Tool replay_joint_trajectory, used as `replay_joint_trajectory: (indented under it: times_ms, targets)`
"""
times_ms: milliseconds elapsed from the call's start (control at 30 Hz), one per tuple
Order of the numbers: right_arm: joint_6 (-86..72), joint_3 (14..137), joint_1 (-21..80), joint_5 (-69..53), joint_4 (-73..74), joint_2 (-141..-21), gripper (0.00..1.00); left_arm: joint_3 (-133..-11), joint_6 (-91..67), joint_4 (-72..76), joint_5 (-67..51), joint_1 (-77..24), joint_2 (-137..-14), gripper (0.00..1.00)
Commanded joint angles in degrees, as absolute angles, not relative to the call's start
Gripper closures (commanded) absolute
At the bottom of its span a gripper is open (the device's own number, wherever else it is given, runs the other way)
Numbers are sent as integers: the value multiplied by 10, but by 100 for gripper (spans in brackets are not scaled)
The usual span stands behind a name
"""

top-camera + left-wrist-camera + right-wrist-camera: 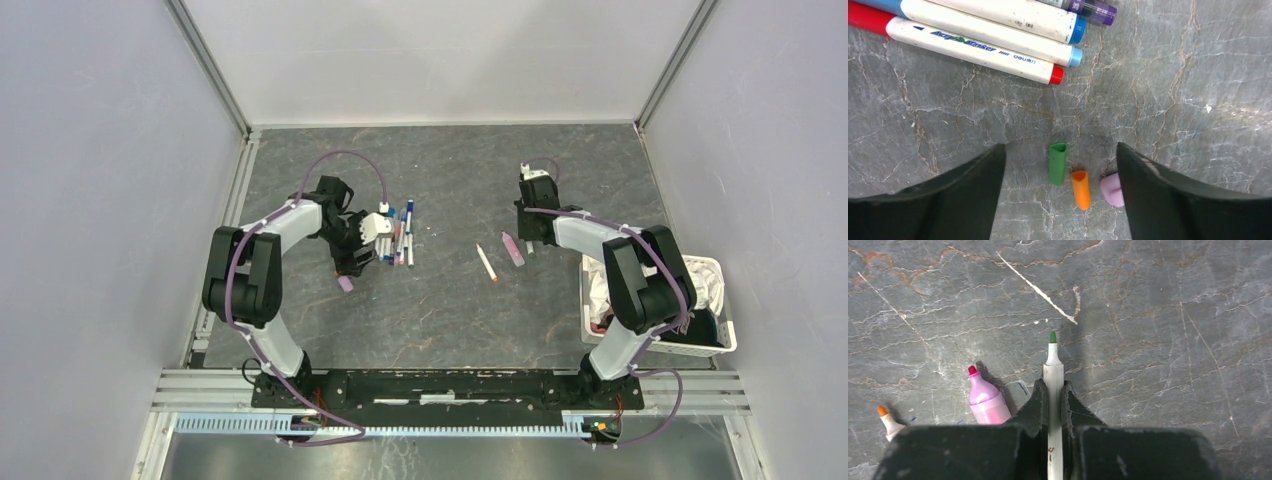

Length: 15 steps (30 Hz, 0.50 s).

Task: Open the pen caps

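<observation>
My left gripper (1060, 165) is open above three loose pen caps on the table: a green cap (1057, 164), an orange cap (1080, 189) and a pink cap (1111, 190) beside the right finger. Beyond lie capped white pens with red (968, 49), light blue (993, 32) and blue (1013, 15) ends; in the top view they form a row (402, 236) next to the left gripper (352, 262). My right gripper (1053, 390) is shut on an uncapped white pen with a green tip (1053, 367). A thick pink pen (984, 400) and an orange-tipped pen (889, 423) lie to its left.
A white basket (722, 325) with cloths stands at the right near edge beside the right arm. In the top view the orange-tipped pen (487, 262) and the pink pen (513, 249) lie mid-table. Pale walls enclose the dark stone-patterned table.
</observation>
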State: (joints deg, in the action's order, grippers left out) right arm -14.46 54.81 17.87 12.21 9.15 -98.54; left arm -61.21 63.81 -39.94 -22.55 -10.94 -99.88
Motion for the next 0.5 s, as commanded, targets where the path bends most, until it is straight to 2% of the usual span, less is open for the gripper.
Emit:
replay_joint_trajectory:
  times_ms: [0, 67, 200, 467]
  targets:
    - [-125, 554, 178, 173, 86, -990, 95, -652, 617, -442, -251, -106, -978, 10]
    - [-124, 560, 178, 180, 91, -995, 91, -669, 613, -456, -261, -104, -960, 8]
    - [-120, 568, 178, 201, 106, -1004, 72, -739, 570, -493, -268, -102, -942, 0]
    - [-128, 563, 178, 214, 124, -994, 68, -881, 519, -560, -243, -100, -907, 0]
